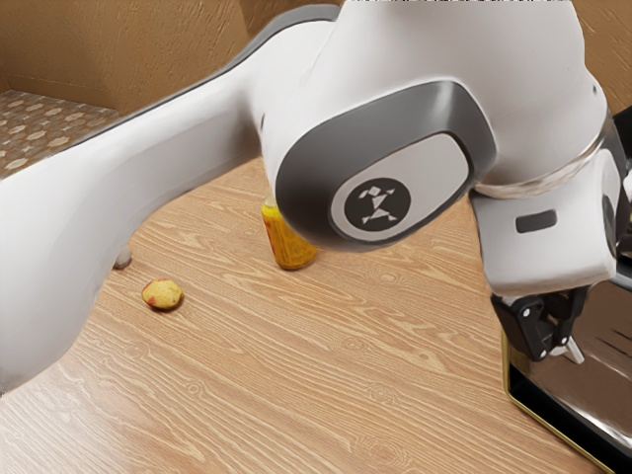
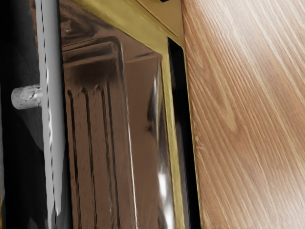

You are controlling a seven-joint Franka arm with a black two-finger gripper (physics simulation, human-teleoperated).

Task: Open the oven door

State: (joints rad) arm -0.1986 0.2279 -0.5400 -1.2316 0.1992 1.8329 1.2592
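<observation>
Well, the arm point(image 1: 247, 133) comes in from the exterior view's left and reaches across the wooden surface point(image 1: 326, 395), and the gripper point(image 1: 558, 341) hangs toward four o'clock of that view's centre. How far it is open I cannot tell, nor whether it has hold of anything. The oven point(image 1: 510, 381) is out at four o'clock too, cut off by the exterior view's right edge, with the gripper right by its near side; whether the two touch is unclear. In the wrist view the oven presents a shiny brown panel point(image 2: 97, 143) with raised ridges, bordered by a yellow-gold rim point(image 2: 175, 176) and, between that and the surface, a black strip point(image 2: 182, 105). Along the panel's other side runs a grey bar point(image 2: 55, 119), and a short speckled peg point(image 2: 27, 97) juts from it over a dark area, away from the panel. Whether the oven is open or shut I cannot tell from this. A rounded yellow thing with reddish patches point(image 1: 162, 294) (perhaps a fruit) lies on the surface at eight o'clock of the exterior view's centre. From it, a small greyish thing point(image 1: 122, 260) sits at ten o'clock, partly behind the arm, and a yellow-orange container point(image 1: 288, 249) stands at two o'clock, its upper part hidden by the arm.
</observation>
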